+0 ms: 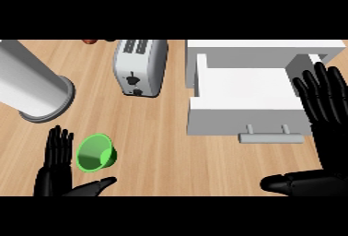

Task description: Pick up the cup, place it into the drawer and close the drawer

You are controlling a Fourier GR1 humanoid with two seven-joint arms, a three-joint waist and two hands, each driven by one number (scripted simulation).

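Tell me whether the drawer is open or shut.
Open. The drawer is pulled out from the white cabinet, its inside showing from above, with the handle on the near side.

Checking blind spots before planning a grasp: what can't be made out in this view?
Head view:
1. The drawer: its right side is hidden under the right hand.
2. The reddish object at the upper edge: cut off, too little shows to name it.
3. The grey cylinder: runs off the left edge.
4. Whether the left hand touches the green cup: cannot tell.
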